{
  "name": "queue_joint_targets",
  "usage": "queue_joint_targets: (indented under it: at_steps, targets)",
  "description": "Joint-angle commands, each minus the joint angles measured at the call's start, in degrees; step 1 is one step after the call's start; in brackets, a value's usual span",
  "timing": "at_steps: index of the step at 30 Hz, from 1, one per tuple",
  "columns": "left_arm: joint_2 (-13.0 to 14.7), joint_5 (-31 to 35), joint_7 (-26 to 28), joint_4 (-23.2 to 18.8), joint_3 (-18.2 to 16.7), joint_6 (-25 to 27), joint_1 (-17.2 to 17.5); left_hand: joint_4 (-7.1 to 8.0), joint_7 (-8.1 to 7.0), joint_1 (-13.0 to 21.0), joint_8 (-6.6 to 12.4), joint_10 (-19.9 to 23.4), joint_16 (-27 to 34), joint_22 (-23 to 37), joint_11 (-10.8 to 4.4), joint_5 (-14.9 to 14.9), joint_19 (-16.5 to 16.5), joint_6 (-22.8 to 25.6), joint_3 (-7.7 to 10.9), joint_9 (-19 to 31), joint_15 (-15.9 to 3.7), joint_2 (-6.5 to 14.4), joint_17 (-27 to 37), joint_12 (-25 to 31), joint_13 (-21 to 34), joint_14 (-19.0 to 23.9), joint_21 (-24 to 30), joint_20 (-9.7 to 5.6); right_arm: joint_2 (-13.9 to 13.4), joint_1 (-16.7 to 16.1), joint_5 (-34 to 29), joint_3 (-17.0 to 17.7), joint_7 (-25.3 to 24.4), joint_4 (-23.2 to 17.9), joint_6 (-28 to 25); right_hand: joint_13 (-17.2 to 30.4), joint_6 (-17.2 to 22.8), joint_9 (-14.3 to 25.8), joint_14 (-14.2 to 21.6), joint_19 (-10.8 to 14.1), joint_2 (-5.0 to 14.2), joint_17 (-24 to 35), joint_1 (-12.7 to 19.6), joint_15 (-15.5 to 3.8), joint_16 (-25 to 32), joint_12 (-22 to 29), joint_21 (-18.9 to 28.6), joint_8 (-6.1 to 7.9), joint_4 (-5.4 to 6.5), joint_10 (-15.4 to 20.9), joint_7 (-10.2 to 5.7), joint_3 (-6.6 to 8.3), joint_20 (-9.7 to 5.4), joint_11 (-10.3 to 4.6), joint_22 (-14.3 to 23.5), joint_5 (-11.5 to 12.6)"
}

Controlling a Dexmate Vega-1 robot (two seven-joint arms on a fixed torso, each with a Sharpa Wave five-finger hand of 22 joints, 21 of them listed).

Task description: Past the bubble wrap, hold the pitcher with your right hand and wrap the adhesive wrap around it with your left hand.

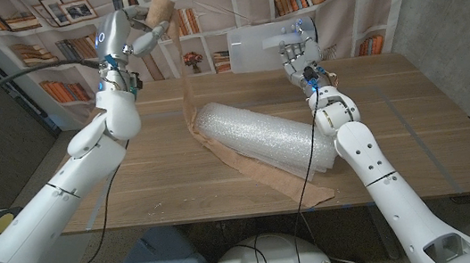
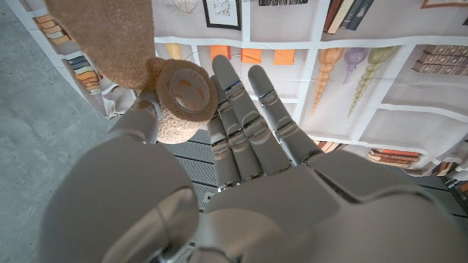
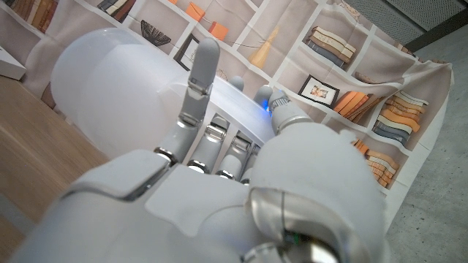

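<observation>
The right hand [image 1: 297,52] grips the frosted plastic pitcher [image 1: 259,46], lifted above the table beyond the bubble wrap [image 1: 263,137]; it looks light, stiff and slippery. The left hand [image 1: 137,31] pinches the tan adhesive wrap roll [image 1: 162,10], its soft, clingy tail trailing down to the table.

tan adhesive wrap [image 1: 219,147], roll [image 1: 161,11] at 11 o'clock. pitcher [image 1: 262,45] frosted white, 1 o'clock. bubble wrap [image 1: 263,137] clear, dotted with bubbles. worktop [image 1: 413,119] brown wood grain. both hands [image 1: 119,29] [image 1: 297,52] silver-grey.
</observation>
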Motion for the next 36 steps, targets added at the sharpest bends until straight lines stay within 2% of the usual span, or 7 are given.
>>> queue_joint_targets:
  at_steps: [1, 8, 13, 21, 36]
  targets:
    - [-0.67, 0.84, -2.34, -1.21, 0.35, -3.19, -1.71, 0.05, -0.08, 15.03, 0.05, 2.09, -0.16, 0.15, -1.99, 0.24, -0.27, 0.39, -0.13, 0.03, -0.19, 14.89, 0.15, -0.21, 0.26, 0.55, 0.71, 0.15, 2.85, 0.70, 3.91, 0.35, -0.53, -0.14, -0.12, 0.23, 0.42, -0.04, 12.67, -18.07, -0.30, 6.93, -0.39, -7.56, -0.19, -0.11, -0.16, 0.40, -0.20, 0.79, 0.06, 0.31, -5.33, 0.24, 0.22, 0.31]
    - [-1.16, 1.06, -3.18, -1.56, 0.09, -3.91, -2.28, 0.05, -0.20, 15.04, -0.07, 2.13, -0.28, 0.09, -1.94, 0.23, -0.43, 0.46, -0.14, 0.13, -0.18, 14.89, 0.16, -0.35, 0.42, 0.57, 1.38, 0.12, 3.38, 0.84, 3.72, -0.40, -0.19, -0.02, 0.00, 0.26, 0.27, -0.25, 12.84, -18.09, -0.30, 6.86, -0.29, -7.56, -0.36, -0.38, -0.19, 0.53, -0.26, 0.62, 0.15, 0.34, -5.34, 0.24, 0.22, 0.31]
    - [-1.37, 1.46, -3.27, -2.69, -0.61, -3.48, -1.66, 0.02, -0.19, 15.04, -0.19, 2.19, -0.30, 0.03, -1.90, 0.24, -0.59, 0.46, -0.14, 0.19, -0.21, 14.84, 0.26, -0.47, 0.47, 0.63, 1.85, 0.10, 3.15, 0.73, 2.35, -0.74, 0.36, 0.22, 0.58, 0.23, 0.32, -0.41, 12.83, -18.00, -0.29, 6.88, -0.21, -7.59, -0.52, -0.53, -0.18, 0.69, -0.29, 0.73, 0.17, 0.36, -5.31, 0.18, 0.23, 0.29]
    - [-1.87, 1.41, -2.52, -3.58, -2.16, -3.98, -0.68, -0.07, -1.09, 15.07, -0.47, 2.67, -0.31, -0.10, -1.89, 0.27, -0.72, -0.03, -0.19, 0.50, -0.20, 14.75, 0.33, -0.65, 0.38, 0.93, 2.74, 0.08, 2.88, 0.82, 1.77, -0.90, 0.48, 0.25, 0.57, 0.43, 0.33, -0.65, 12.88, -18.08, -0.28, 7.12, -0.22, -7.58, -0.60, -0.59, -0.22, 0.84, -0.24, 0.90, 0.23, 0.36, -5.36, 0.20, 0.23, 0.29]
    - [-2.71, 1.90, -1.56, -4.98, -4.11, -5.13, 0.86, -0.11, -1.17, 15.01, -0.84, 2.85, -0.45, -0.39, -1.87, 0.32, -1.09, 0.17, -0.22, 0.48, -0.17, 14.69, 0.44, -0.94, 0.66, 1.13, 4.12, 0.05, 2.80, 0.81, 1.33, -1.21, 0.03, 0.24, 0.51, 0.59, 0.15, -1.00, 12.86, -18.09, -0.22, 7.10, -0.20, -7.58, -0.98, -0.86, -0.27, 1.01, -0.19, 0.94, 0.14, 0.36, -5.37, 0.22, 0.23, 0.27]
